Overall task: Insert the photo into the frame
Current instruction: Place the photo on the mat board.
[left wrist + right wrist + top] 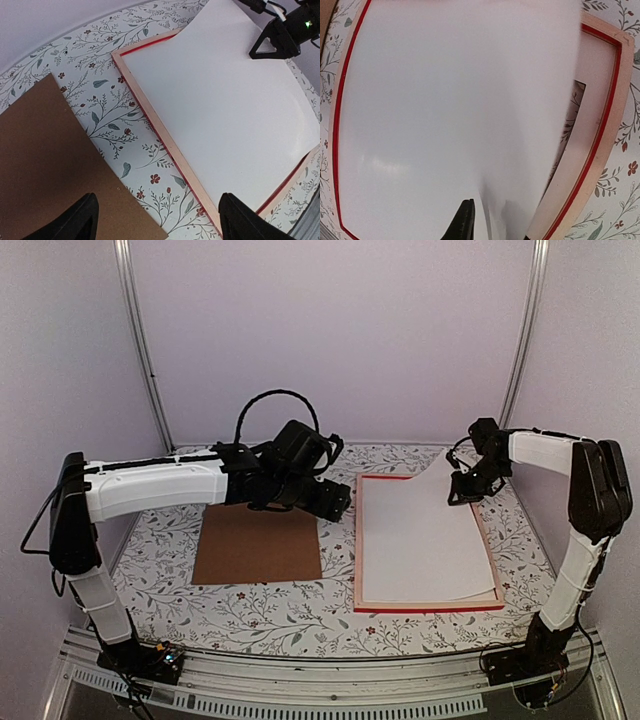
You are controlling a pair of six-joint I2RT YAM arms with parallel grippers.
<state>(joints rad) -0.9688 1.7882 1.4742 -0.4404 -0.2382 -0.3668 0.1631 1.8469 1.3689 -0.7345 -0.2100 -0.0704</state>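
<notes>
The frame [428, 607] lies face down at the table's right, pale wood back up with red showing at the edges [165, 137] [607, 130]. Inside it lies the photo [420, 540], blank white back up [220, 100] [445, 110]. Its far right corner curls upward at my right gripper [462, 495] [495, 225], whose jaws stand slightly apart, the raised edge running between them without being pinched. My left gripper [335, 502] [157, 220] hovers open over the bare table, between the frame's left rail and the board, holding nothing.
A plain brown backing board [258, 545] [45, 160] lies flat on the floral tablecloth left of the frame. Under the photo's lifted corner a white mat [592, 90] shows inside the frame. Metal posts and pale walls enclose the back and sides.
</notes>
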